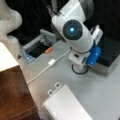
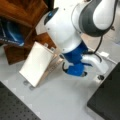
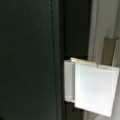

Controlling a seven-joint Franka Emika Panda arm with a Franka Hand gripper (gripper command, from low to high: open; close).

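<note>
In both front views the white arm reaches down to the grey table (image 1: 100,95), and its gripper (image 1: 80,67) (image 2: 74,72) sits low over it under blue wrist parts. A dark cable loop hangs from the arm's wrist. A black block (image 1: 110,50) stands close beside it at a front view's right. The wrist view shows a dark surface (image 3: 27,60) filling the left side and two pale white blocks (image 3: 96,87) close together at the lower right. Whatever lies between the fingers is hidden.
A white pad with clips (image 1: 66,105) (image 2: 36,63) lies on the table. A white cable with plug (image 1: 51,62) runs past an orange piece (image 1: 48,50) and a grey open box (image 1: 37,47). Wooden furniture (image 1: 12,95) (image 2: 22,12) and a black perforated board (image 2: 12,107) border the table.
</note>
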